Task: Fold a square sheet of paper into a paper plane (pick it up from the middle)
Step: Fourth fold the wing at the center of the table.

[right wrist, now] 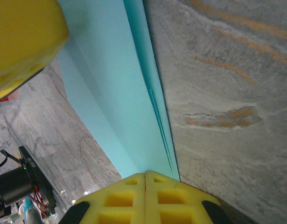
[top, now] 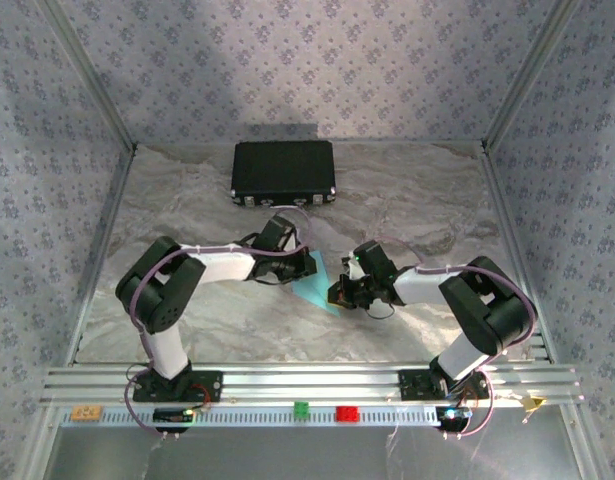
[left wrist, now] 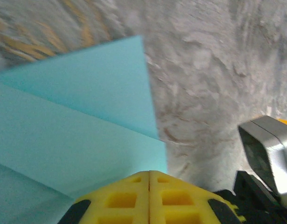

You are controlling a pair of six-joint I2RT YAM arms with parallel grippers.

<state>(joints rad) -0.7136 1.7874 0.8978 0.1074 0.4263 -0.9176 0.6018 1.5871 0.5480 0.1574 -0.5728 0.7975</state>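
While I am watching the left wrist feed, the left gripper (left wrist: 149, 173) is showing its two yellow jaws pressed flat together with no gap between them. The light-blue sheet of paper (top: 315, 291) is lying right at their tips, folded into overlapping layers, and I cannot tell whether an edge is pinched in the seam or the tips are only bearing on it.

On the right wrist feed, the right gripper (right wrist: 145, 174) is also showing its jaws fully together. A folded edge of the sheet is running straight into the line where they meet, so it is looking clamped on the paper. One yellow finger (right wrist: 22, 42) of the left gripper is sitting at the upper left of that feed, close to the same sheet.

From above, both arms are meeting over the middle of the marbled table (top: 407, 200), with the sheet showing as a pale blue wedge between the two grippers.

The black case (top: 283, 170) is sitting at the far edge of the table, well apart from the paper. Its lid is closed, so I am not seeing any contents.
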